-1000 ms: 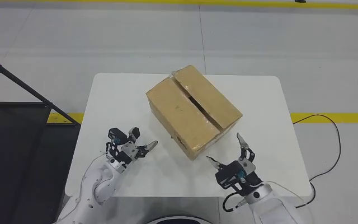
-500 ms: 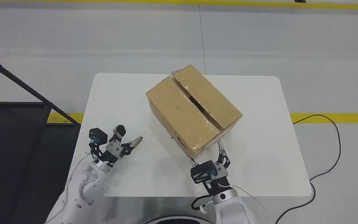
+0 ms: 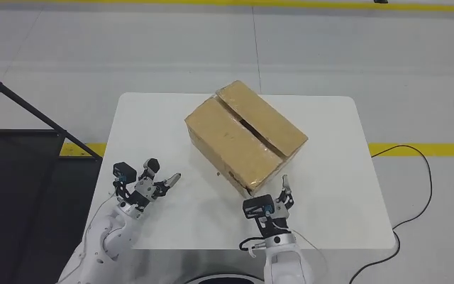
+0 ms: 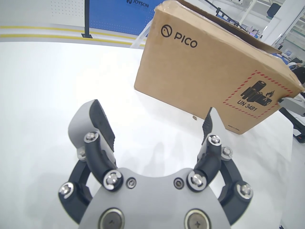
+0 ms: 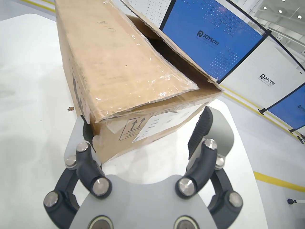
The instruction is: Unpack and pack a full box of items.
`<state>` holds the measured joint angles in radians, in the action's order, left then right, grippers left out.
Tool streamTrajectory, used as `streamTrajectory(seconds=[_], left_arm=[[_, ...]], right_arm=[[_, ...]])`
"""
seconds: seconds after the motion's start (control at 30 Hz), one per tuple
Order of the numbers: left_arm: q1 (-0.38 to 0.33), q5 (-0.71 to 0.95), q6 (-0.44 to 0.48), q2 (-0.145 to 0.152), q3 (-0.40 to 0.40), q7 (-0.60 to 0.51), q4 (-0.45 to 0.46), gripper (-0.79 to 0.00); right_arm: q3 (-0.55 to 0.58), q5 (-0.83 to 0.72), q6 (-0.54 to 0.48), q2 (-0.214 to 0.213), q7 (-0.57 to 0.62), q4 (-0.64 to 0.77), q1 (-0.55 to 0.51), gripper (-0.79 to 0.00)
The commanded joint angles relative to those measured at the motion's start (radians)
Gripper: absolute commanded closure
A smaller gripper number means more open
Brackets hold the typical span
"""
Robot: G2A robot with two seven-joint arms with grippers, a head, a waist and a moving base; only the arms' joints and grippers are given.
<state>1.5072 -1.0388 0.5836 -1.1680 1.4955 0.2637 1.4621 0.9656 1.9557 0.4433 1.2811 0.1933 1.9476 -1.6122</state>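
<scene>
A brown cardboard box [image 3: 245, 138] stands askew in the middle of the white table [image 3: 156, 121]. Its two top flaps are folded down, with a dark gap along the seam and shiny tape on them [image 5: 119, 72]. My right gripper [image 3: 268, 190] is open at the box's near end. Its fingers [image 5: 207, 125] stand on either side of that end face, one right at the near corner. My left gripper [image 3: 164, 173] is open and holds nothing. It hovers low over the table's front left, well short of the box's long printed side [image 4: 202, 72].
A small brown scrap [image 4: 194, 118] lies on the table beside the box's long side. A black cable [image 3: 418, 184] runs over the floor to the right. A dark stand [image 3: 28, 106] is at the left. Bare table lies left and right of the box.
My right gripper has swung leftward from the front right to the box's near corner. My left gripper drew back toward the front left edge, then held still.
</scene>
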Motion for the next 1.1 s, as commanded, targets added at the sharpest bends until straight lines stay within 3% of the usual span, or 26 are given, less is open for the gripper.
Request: streamTrajectory(seconds=[0.0,1.07], left_arm=[[0.0,0.0,0.0,0.0,0.0,0.0,0.0,-0.785],[0.0,0.0,0.0,0.0,0.0,0.0,0.0,-0.785]], right_arm=[[0.016,-0.006,0.001,0.0,-0.002,0.003,-0.004,-0.785],[0.291,-0.186,-0.059,0.007,-0.023,0.032,-0.013,-0.785]])
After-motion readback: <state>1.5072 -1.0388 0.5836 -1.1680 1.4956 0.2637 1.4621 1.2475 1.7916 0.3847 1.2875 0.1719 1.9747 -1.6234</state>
